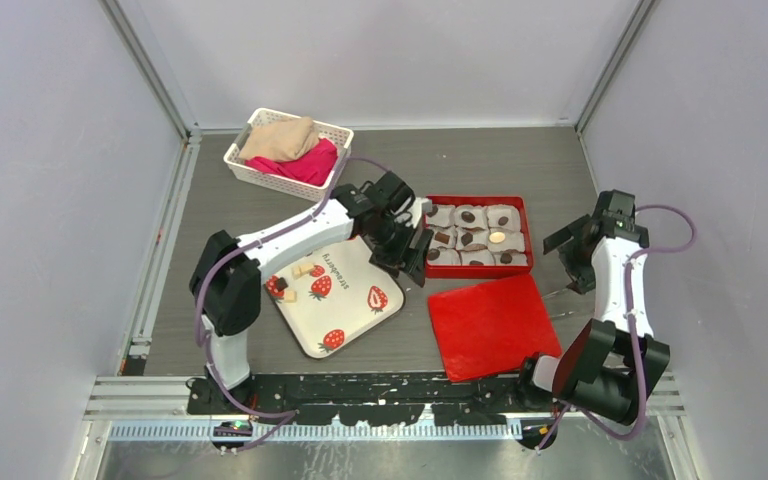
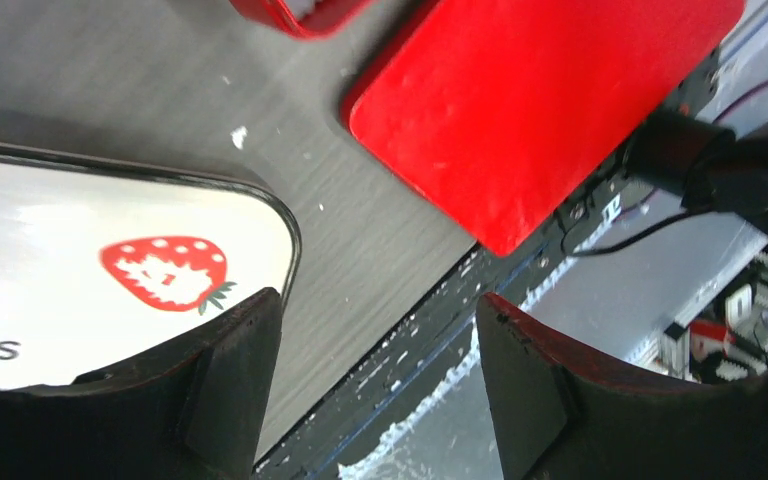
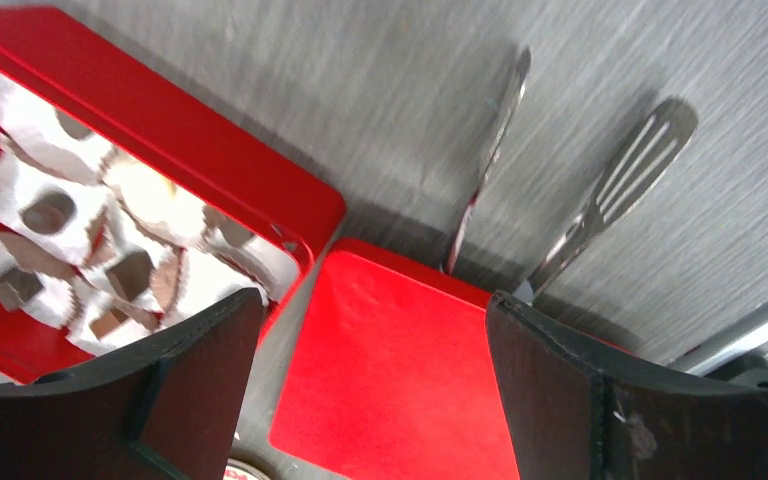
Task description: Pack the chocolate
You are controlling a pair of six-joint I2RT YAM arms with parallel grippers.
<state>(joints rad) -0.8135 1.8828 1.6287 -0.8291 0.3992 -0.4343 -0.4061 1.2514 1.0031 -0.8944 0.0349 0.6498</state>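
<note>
From the overhead view, most of the chocolate point(image 1: 469, 216) is already where it belongs. The small dark brown lumps sit one apiece in white paper cups inside the shallow red box point(image 1: 478, 200) at centre right, and one cup holds a round gold piece instead. What looks like one more dark lump point(image 1: 278, 285) lies at the left end of the white strawberry-printed tray point(image 1: 350, 315), beside some pale bits I cannot identify. I judge the packing to be nearly finished. The flat red lid point(image 1: 490, 325) lies on the grey desk point(image 1: 520, 160) just below the box, probably parked there so the cups are reachable until closing. My left end effector point(image 1: 405, 250) hangs between tray and box, by the box's left rim. Its wrist view shows its jaws spread wide with nothing between them, only the tray corner point(image 2: 80, 200) and the lid point(image 2: 540, 100) underneath. My right end effector point(image 1: 570, 250), at the right of the frame, is also wide open and empty. Its own camera shows it over the lid's corner point(image 3: 390, 380), with the slotted metal tongs point(image 3: 640, 150) lying on the desk just past that corner, partly tucked under it. If I want the tongs, that overlap may hamper the grasp. The left arm crowds the box's left side. A white plastic basket point(image 1: 250, 165) of beige and pink cloth sits upper left, well apart.
</note>
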